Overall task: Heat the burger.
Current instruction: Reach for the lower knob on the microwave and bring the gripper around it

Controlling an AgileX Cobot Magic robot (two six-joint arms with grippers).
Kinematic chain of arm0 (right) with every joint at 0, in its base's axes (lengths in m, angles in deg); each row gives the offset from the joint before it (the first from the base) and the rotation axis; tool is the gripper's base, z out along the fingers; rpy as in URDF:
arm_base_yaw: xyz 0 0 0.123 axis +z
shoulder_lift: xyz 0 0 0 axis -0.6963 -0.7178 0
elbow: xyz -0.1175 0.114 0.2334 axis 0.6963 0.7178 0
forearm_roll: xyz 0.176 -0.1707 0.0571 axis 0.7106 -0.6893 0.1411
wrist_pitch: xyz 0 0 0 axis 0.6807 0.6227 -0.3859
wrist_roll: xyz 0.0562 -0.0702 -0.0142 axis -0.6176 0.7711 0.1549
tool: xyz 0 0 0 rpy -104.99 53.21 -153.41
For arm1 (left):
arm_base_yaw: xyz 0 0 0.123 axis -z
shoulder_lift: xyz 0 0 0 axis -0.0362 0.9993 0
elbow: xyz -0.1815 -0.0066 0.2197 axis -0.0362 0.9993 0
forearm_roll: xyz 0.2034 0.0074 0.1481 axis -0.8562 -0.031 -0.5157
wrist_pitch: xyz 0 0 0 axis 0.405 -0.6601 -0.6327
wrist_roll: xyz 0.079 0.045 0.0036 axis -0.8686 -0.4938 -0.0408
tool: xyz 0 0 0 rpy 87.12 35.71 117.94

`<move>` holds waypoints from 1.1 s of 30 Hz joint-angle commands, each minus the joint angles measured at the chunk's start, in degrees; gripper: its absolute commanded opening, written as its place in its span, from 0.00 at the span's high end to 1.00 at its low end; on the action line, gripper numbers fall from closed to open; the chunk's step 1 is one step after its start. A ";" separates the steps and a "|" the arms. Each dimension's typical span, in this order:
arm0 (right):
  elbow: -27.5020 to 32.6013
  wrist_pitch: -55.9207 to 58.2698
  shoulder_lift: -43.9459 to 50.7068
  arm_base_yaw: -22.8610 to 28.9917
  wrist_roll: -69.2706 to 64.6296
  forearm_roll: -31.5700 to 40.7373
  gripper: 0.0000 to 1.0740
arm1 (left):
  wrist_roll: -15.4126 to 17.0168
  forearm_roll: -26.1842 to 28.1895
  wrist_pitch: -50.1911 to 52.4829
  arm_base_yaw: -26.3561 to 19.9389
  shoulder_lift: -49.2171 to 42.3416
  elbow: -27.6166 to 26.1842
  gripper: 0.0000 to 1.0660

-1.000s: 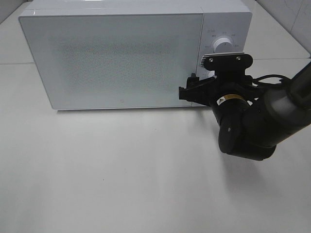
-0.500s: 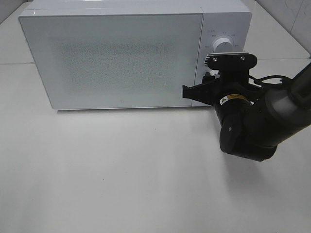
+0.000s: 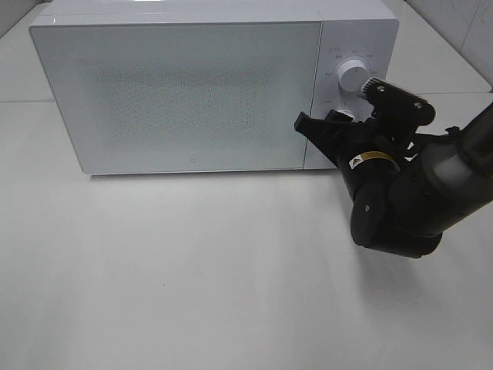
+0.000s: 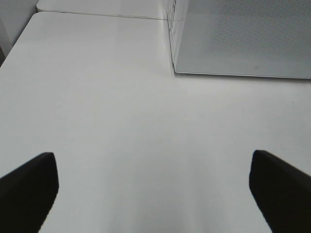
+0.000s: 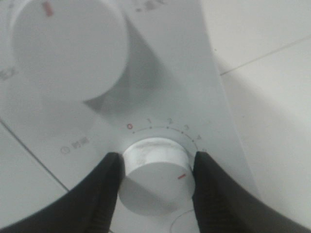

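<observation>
My right gripper (image 5: 156, 180) is clamped on the microwave's lower timer knob (image 5: 155, 167), one dark finger (image 5: 108, 187) pressed to each side of the white dial and nothing else in its hold. The knob's axis runs straight out of the control panel (image 5: 194, 73) toward my wrist, so the coming move, as I judge it, is a roll of the wrist rather than a push or pull. The dial's red index mark lies off the red zero, toward the higher numbers on the printed scale. Just beyond sits the larger upper knob (image 5: 68, 46), untouched. Further along the front, the frosted door (image 3: 185, 92) of the microwave (image 3: 354, 23) is closed flush. The burger shows in no view, so I cannot describe its look. I take it to be inside, behind that door and off to the left of my right gripper. My left gripper (image 4: 155, 194) hangs wide open and empty over the bare white table (image 4: 97, 97), near the oven's far left corner and well apart from the controls, so the right arm is the nearer one for this step.
</observation>
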 commanded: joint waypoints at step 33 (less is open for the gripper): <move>-1.03 -13.18 0.17 -0.23 -78.84 -14.50 0.89 | 0.00 -0.17 1.03 -0.17 -0.69 0.00 0.06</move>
